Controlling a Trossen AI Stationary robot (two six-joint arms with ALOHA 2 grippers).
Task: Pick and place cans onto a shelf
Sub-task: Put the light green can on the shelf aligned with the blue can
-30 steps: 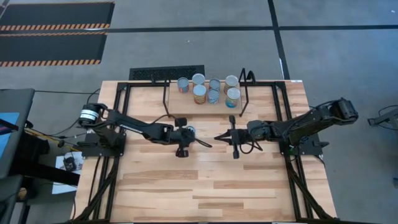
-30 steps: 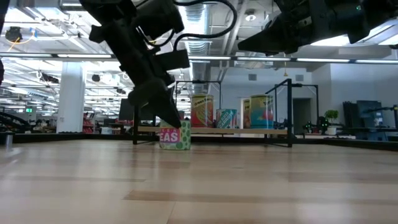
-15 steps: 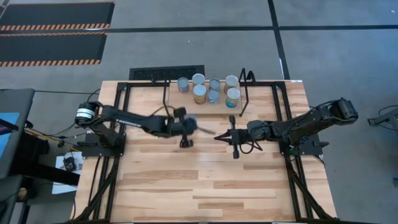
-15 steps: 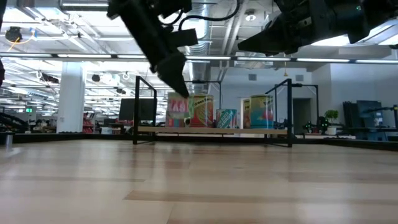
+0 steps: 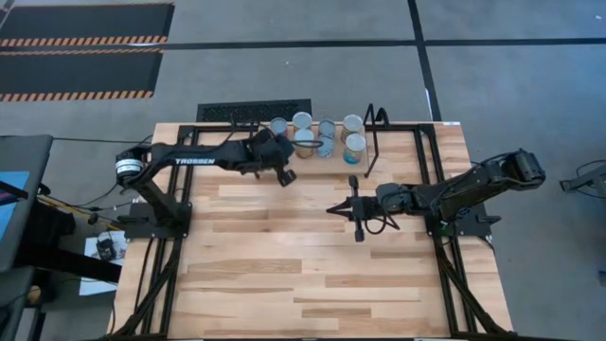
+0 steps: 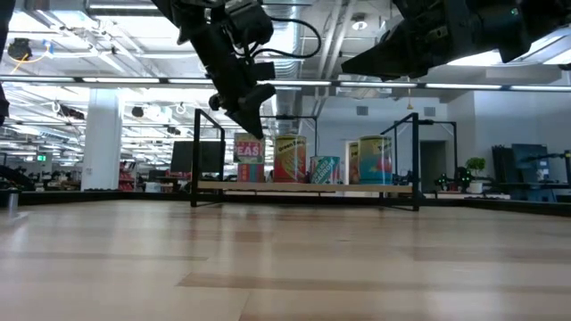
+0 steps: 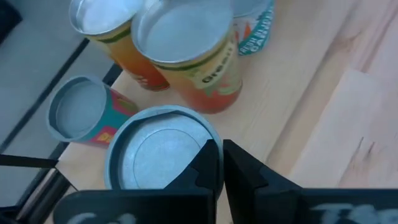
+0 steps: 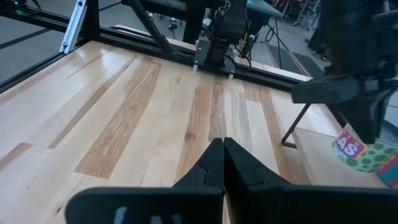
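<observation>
We see the left gripper (image 5: 284,173) over the shelf (image 5: 333,165) front-left edge, fingers pinched together, holding a silver-topped can (image 7: 163,155); the other cans (image 5: 317,136) all appear on the board; the right gripper (image 5: 333,209), fingers together, waits mid-table; task looks nearly done.

Wood tabletop (image 5: 312,275), striped floor mats (image 5: 85,43)

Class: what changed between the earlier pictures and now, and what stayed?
The left gripper swung from the tabletop up to the shelf; its fingers closed. The green can, earlier on the tabletop, now hangs from the left gripper above the shelf's left end. The right gripper and other cans stayed put.
</observation>
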